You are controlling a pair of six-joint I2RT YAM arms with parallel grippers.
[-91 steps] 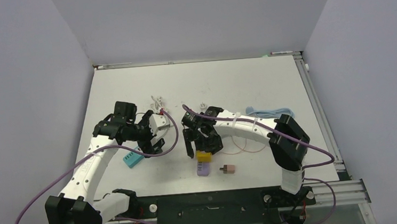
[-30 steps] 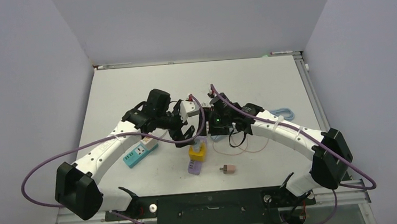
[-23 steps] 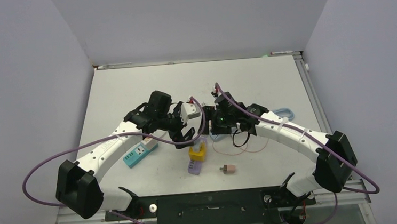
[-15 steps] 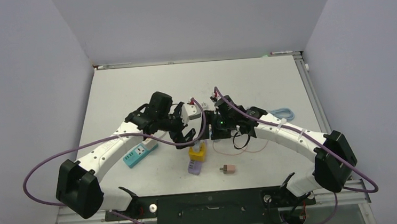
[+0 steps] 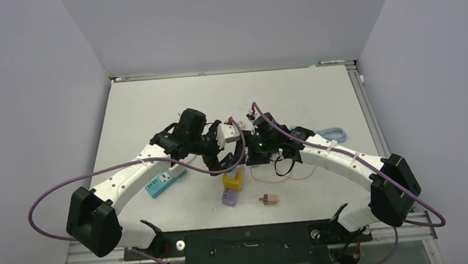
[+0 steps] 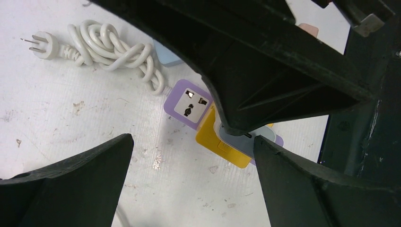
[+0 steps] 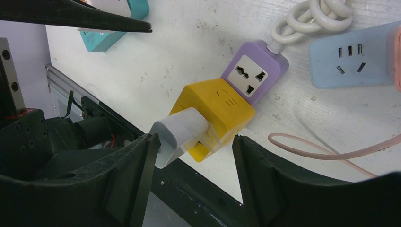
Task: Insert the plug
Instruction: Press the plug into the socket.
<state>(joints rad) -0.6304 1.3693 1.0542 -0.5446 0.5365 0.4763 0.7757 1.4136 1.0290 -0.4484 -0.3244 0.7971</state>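
A white plug [image 7: 182,132] sits in the side of a yellow adapter [image 7: 215,111], which is mounted on a purple power strip [image 7: 255,71]. My right gripper [image 7: 193,138] is open and straddles the plug and adapter. Its left finger lies right beside the plug's rounded end, and a gap separates the right finger from the adapter. My left gripper [image 6: 191,151] is wide open and holds nothing. It hovers over the table beside the same yellow adapter [image 6: 222,142], with the right gripper's body crossing above it. From above, both grippers meet over the adapter [image 5: 232,181].
A teal power strip [image 5: 163,182] lies to the left and a light blue strip [image 7: 352,56] just behind the purple one. A coiled white cord [image 6: 108,47] trails from the purple strip. A thin pink cable [image 7: 331,153] and a small pink adapter [image 5: 269,199] lie to the right of the yellow adapter.
My left gripper has edged right, closer to the right gripper over the adapter. The right gripper has risen and turned. The left stays open, while the right has partly closed.
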